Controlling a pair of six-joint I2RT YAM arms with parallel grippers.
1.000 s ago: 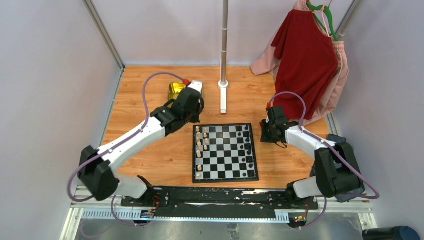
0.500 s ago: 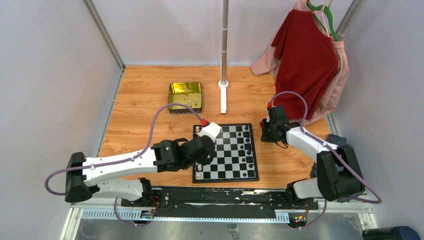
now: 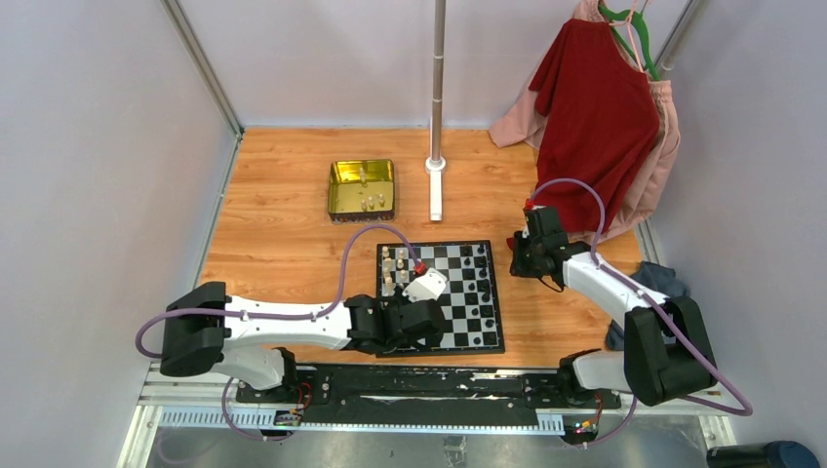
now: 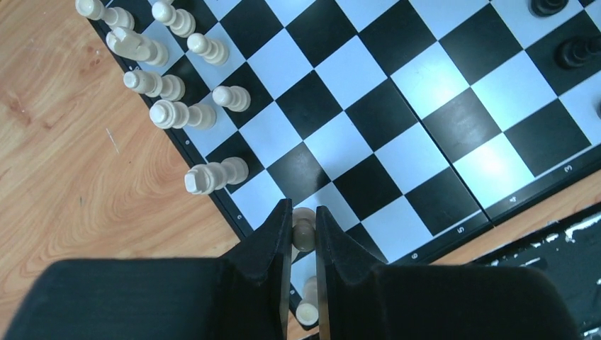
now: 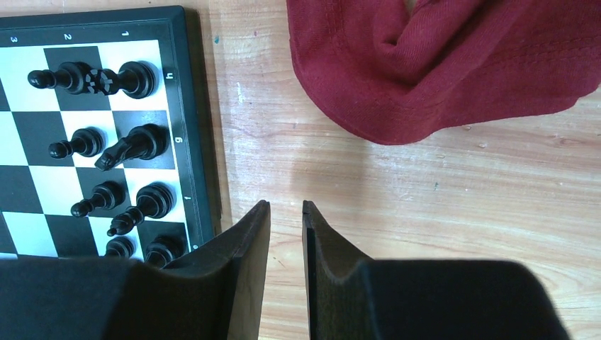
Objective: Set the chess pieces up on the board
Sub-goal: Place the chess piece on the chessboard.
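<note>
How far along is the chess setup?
Partly done: partial rows of white pieces and black pieces stand along opposite edges of the board. The left gripper holds a pale piece over its near corner. Loose pieces wait in the tin.

Left end effector (image 4: 302,211) enters from 6 o'clock, its fingers pinched on a pale piece (image 4: 303,231) at the board's (image 4: 461,122) corner. Cannot tell whether that piece touches the board. A second pale piece (image 4: 309,306) shows lower down in the slot between the fingers. More pale pieces (image 4: 177,113) line the board's edge toward 10–11 o'clock. Black pieces (image 4: 577,49) at 2 o'clock. Wooden bench (image 4: 71,177) at 9 o'clock.
</note>
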